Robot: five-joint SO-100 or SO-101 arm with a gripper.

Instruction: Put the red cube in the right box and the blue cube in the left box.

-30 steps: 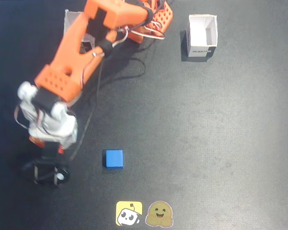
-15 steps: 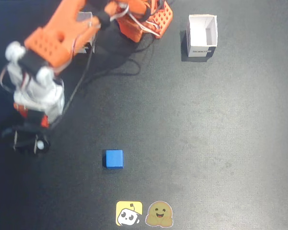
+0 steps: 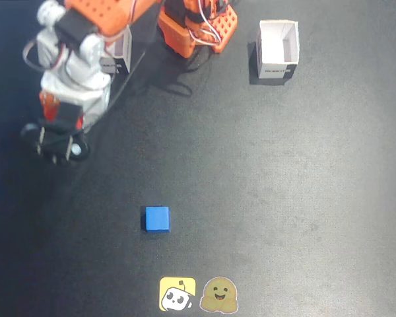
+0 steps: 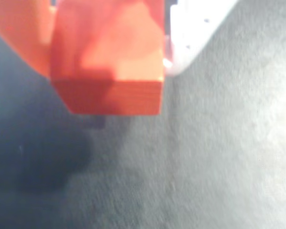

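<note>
1. Far left of the fixed view: the gripper (image 3: 55, 142) hangs over bare dark table (image 3: 284, 198), below the arm's white wrist. The wrist view shows it clenched on the red cube (image 4: 109, 62), which fills the upper left of that view, held between an orange finger and a white one (image 4: 195, 28).
2. Just right of the wrist, top left: a white box (image 3: 121, 53), mostly hidden by the arm; only its labelled front and part of its inside show. Inner wall only partly visible, so cannot tell which box it is by print.
3. Centre, low: the blue cube (image 3: 157, 218) lies on the table, well apart from both boxes, untouched.
4. Upper right: the second white box (image 3: 278, 47), open, empty.
5. Judgement: red-cube carry in hand; the near box looks the likely target. Next move calls for centring the cube over an opening, then releasing.
</note>
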